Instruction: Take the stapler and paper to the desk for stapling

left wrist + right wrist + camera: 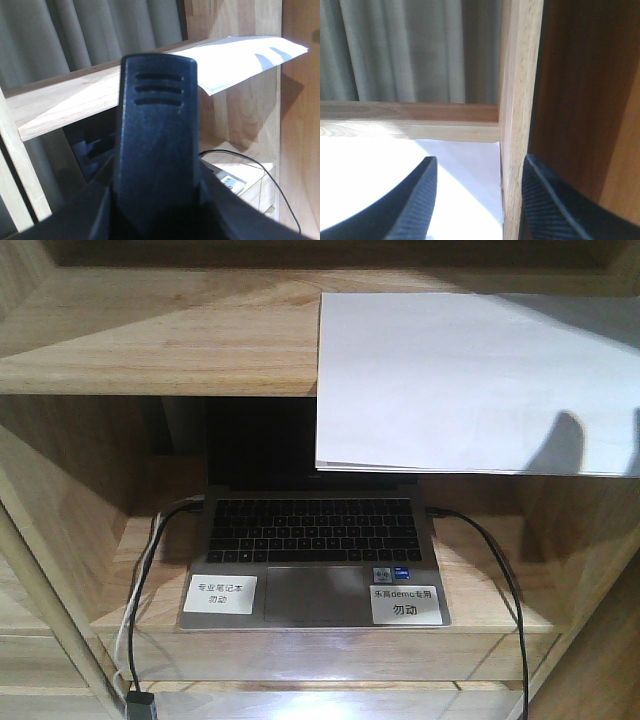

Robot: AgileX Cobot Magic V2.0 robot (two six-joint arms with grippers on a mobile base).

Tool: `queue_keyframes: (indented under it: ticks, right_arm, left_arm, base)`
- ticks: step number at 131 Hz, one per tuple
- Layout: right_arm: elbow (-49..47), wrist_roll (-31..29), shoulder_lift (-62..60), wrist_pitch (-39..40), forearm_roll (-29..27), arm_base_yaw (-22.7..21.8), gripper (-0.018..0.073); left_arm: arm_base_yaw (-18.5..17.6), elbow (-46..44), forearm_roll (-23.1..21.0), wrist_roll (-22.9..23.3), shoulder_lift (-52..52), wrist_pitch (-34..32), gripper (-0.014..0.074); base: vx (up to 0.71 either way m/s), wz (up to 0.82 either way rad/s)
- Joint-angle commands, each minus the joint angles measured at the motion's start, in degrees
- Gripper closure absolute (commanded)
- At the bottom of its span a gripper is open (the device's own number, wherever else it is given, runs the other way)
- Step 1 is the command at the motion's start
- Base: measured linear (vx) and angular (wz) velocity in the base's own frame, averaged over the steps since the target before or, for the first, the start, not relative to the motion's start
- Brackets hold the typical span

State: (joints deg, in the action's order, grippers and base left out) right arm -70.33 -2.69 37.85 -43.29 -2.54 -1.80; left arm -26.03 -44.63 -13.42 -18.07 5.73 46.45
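paper (470, 380) lies on upper shelf (150, 340), front edge overhanging the laptop (312, 560), so I judge that edge free to pinch | my right gripper (479, 175) gapes wide over the sheet, straddling the shelf upright (520, 100) | left gripper (157, 150): closed | stapler unseen

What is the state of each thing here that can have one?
paper: flat on the upper shelf, front edge overhanging.
laptop: open, screen dark, cables plugged in on both sides.
right gripper: open, shelf upright seen between its fingers.
left gripper: closed.
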Motion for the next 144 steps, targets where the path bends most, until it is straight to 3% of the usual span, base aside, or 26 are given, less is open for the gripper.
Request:
queue_keyframes:
  ticks: [1,64,74,97,110,126,144]
  right_arm:
    - [-1.3,-0.2,0.6,4.1,0.1,-0.3,0.0197]
    - [-1.3,-0.2,0.6,4.2,0.0,-0.3,0.0183]
    - [-1.3,-0.2,0.6,4.2,0.0,-0.3,0.0116]
    - [-1.3,-0.2,0.6,4.1,0.3,-0.3,-0.0172]
    - [-1.3,0.1,0.6,4.1,0.3,-0.3,-0.0165]
    - [-1.3,8.5,0.6,5.9,0.3,-0.3,-0.0151]
    - [-1.3,28.3,0.6,15.8,0.6,-0.3,-0.0133]
  left_arm:
    - [-0.1,-1.3,-1.2,0.5,1.2,-6.7,0.0602]
    - [-0.1,-1.3,-1.2,0.5,1.2,-6.7,0.0602]
    - [-0.1,-1.3,-1.2,0.5,1.2,-6.7,0.0602]
    - [-0.1,-1.3,-1.2,0.5,1.2,-6.7,0.0602]
    - [-0.1,-1.3,-1.2,0.5,1.2,-6.7,0.0602]
    - [-0.1,-1.3,-1.2,0.5,1.2,-6.7,0.0602]
    - [-0.1,-1.3,-1.2,0.5,1.2,-6.7,0.0602]
  base:
    - [0.0,0.0]
    - [0.0,0.0]
    - [0.0,0.0]
    - [0.0,0.0]
    - [0.0,0.0]
    - [0.0,0.0]
    - [0.0,0.0]
